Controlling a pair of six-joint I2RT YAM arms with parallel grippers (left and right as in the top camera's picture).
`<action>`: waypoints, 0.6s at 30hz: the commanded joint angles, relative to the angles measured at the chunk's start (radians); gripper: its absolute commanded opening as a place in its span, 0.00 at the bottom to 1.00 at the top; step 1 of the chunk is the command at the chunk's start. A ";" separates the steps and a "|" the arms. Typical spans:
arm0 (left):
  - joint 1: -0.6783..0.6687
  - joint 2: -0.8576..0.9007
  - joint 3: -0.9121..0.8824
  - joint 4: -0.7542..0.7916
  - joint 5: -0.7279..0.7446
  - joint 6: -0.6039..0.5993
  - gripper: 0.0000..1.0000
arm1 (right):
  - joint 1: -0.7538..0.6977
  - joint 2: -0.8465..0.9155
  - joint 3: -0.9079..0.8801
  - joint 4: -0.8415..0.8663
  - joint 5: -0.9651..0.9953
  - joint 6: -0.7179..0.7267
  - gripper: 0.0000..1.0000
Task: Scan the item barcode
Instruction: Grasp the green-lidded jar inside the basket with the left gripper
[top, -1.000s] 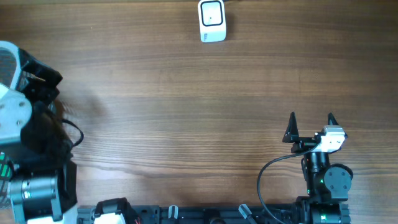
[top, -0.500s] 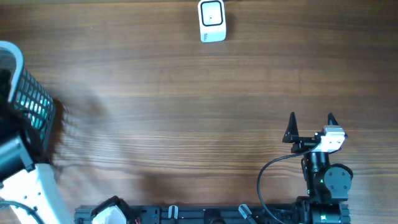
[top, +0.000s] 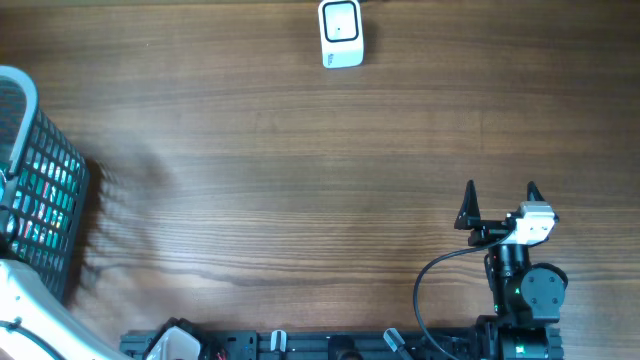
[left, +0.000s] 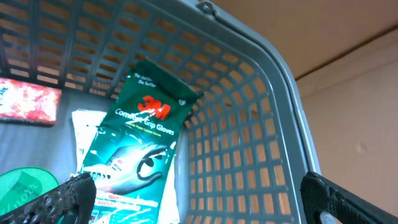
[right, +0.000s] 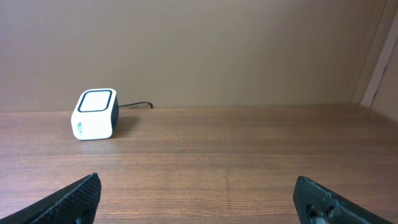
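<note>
The bench (top: 300, 180) is a broad top of warm brown wood, its grain and darker streaks running from side to side under soft, even light that leaves only faint shadows near its left end. Behind its far edge stands a plain, matte tan wall (right: 217, 50) without marks. At the right of the right wrist view a paler upright strip (right: 376, 74) leans along the corner where the wall turns.

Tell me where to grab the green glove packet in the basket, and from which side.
Probably its upper edge: the flat glove packet seems propped against the basket wall, its lower end overlapping other items. Come down through the open top.
</note>
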 joint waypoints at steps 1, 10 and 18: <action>0.043 0.072 0.110 -0.019 0.088 0.017 0.99 | 0.005 -0.007 -0.001 0.002 -0.009 -0.012 1.00; 0.049 0.473 0.508 -0.548 0.138 0.123 1.00 | 0.005 -0.007 -0.001 0.002 -0.009 -0.012 1.00; 0.048 0.514 0.507 -0.785 0.186 0.131 1.00 | 0.005 -0.007 -0.001 0.002 -0.009 -0.012 1.00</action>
